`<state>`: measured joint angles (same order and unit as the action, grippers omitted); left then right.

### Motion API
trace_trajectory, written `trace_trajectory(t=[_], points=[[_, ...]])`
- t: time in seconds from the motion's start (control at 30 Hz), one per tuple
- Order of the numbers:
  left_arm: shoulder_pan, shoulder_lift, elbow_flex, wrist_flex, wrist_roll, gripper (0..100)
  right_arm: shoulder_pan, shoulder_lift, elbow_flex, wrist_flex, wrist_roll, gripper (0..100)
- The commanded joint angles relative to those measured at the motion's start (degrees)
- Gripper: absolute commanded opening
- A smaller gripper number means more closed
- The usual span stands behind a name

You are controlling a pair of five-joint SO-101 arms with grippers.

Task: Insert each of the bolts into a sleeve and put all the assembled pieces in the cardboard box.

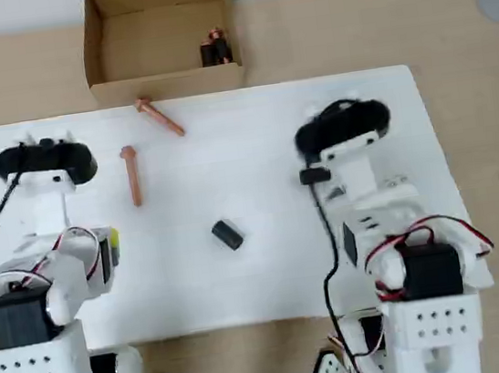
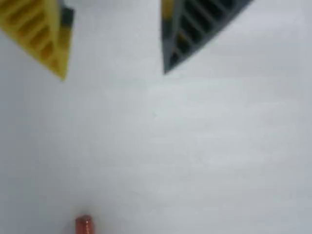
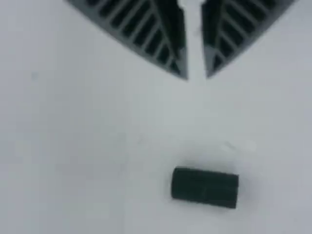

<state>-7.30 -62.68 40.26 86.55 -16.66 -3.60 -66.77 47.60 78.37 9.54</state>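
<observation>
Two arms stand at the lower edge of the high view on a wooden table (image 1: 473, 102), most of which is covered by a white sheet (image 1: 263, 148) that fills the middle of the frame. The left arm (image 1: 47, 222) occupies the lower left of the sheet and the right arm (image 1: 364, 181) the lower right, both pointing up the frame. In its own wrist view the left gripper (image 2: 114, 74) is spread wide over bare sheet, one finger yellow and the other dark, with nothing between them. The right gripper (image 3: 196, 75) has its two dark fingers drawn nearly together, a thin slit between them, and holds nothing. A cardboard box (image 1: 103, 49) sits open at the top centre of the high view, just beyond the sheet's far edge, and two assembled pieces lie in its lower right corner. Two copper-coloured bolts lie loose on the sheet: one bolt (image 1: 132, 175) lies up-and-down in the upper left, head toward the top, beside the left arm; the other bolt (image 1: 159, 117) lies slanted just below the box's front wall. The end of a bolt (image 2: 84, 225) shows near the left gripper, apart from its fingers. A black sleeve (image 1: 228, 234) lies on its side at the centre of the sheet, between the arms; the right wrist view shows another sleeve near the fingertips, not touching them.
</observation>
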Motion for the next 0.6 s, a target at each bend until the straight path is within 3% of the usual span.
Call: trace_trajectory(t=[0.0, 0.27, 0.47, 0.57], points=[[0.2, 0.5, -5.1, 4.2, 3.7, 14, 1.1, -1.5, -0.7, 1.8, 6.8, 2.7], [-4.5, 19.0, -17.0, 10.6, 10.5, 14, 8.1, 10.1, -15.9, 11.7, 6.8, 9.6], [-7.4, 35.6, -35.3, 13.9, 9.8, 14, 11.7, 28.7, -34.8, 24.4, 6.9, 9.5], [-7.1, 41.4, -44.1, 14.1, 9.1, 14, 13.3, 34.3, -40.5, 24.2, 7.0, 9.5]])
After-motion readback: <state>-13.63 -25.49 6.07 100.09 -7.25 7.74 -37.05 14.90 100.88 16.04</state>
